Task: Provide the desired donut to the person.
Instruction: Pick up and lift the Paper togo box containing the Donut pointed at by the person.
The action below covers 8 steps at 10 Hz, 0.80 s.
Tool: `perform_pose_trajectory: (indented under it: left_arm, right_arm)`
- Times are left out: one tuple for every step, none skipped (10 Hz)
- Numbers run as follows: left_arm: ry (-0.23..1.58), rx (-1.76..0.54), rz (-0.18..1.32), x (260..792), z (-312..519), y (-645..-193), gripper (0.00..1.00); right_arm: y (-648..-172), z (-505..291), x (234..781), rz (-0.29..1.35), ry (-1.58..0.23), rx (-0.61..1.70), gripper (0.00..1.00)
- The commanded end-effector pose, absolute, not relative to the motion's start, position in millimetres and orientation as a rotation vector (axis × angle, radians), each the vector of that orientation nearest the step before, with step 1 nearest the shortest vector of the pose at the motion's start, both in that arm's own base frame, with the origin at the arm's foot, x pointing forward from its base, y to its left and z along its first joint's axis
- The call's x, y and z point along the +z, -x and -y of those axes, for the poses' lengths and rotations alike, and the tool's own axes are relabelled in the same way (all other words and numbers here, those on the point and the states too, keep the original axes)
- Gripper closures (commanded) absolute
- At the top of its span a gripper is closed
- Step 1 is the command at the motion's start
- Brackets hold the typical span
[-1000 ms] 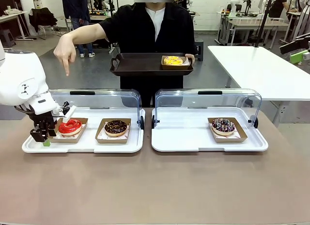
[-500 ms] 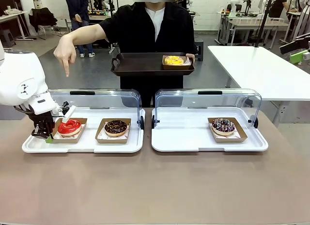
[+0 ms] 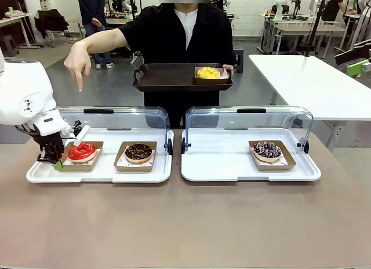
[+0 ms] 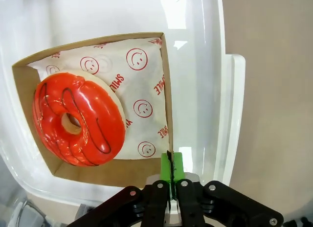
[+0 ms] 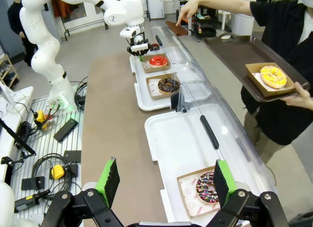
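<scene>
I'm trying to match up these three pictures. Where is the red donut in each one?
Front view: the red donut sits at far left, middle height.
Left wrist view: the red donut is large, left of centre.
Right wrist view: the red donut is small, top centre, far off.
Shared landmark: its brown cardboard box, pinched at one edge by the left hand.

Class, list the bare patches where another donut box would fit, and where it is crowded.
Free: right white tray, left of its sprinkled donut; dark serving tray, left of the yellow donut; brown tabletop before both trays. Crowded: left white tray, holding chocolate donut, red donut and left gripper pinching its cardboard box.
</scene>
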<state>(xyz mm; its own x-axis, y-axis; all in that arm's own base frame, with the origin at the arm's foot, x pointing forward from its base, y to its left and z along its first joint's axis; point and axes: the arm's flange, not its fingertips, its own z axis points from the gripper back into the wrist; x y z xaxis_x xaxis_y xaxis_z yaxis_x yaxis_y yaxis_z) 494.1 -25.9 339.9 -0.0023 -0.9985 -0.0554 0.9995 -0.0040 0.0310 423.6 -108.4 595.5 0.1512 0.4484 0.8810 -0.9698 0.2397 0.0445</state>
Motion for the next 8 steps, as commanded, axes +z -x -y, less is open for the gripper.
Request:
perform_pose_trajectory:
  left_arm:
    - [-0.050, -1.619, -0.031, 380, 14, -477, 1.00]
    - [-0.056, -1.680, -0.059, 406, 6, -465, 1.00]
    - [-0.026, -1.696, -0.042, 431, -1, -457, 1.00]
    - [-0.001, -1.702, -0.019, 458, -8, -447, 1.00]
    - [0.036, -1.687, 0.003, 486, -14, -437, 1.00]
    - [0.043, -1.667, 0.021, 509, -18, -430, 1.00]
    - [0.041, -1.651, 0.042, 535, -17, -422, 1.00]
    - [0.015, -1.640, 0.062, 561, -13, -420, 1.00]
  right_arm:
    - [-423, 108, 596, 0.888, -0.747, 1.164, 0.00]
    - [-423, 108, 596, 0.888, -0.747, 1.164, 0.00]
    - [-423, 108, 596, 0.888, -0.747, 1.164, 0.00]
    - [-423, 108, 596, 0.888, -0.747, 1.164, 0.00]
    - [-423, 108, 596, 0.888, -0.747, 1.164, 0.00]
    - [-423, 108, 596, 0.888, -0.747, 1.164, 0.00]
    - [-423, 108, 596, 0.888, -0.747, 1.164, 0.00]
    - [-423, 108, 596, 0.888, -0.747, 1.164, 0.00]
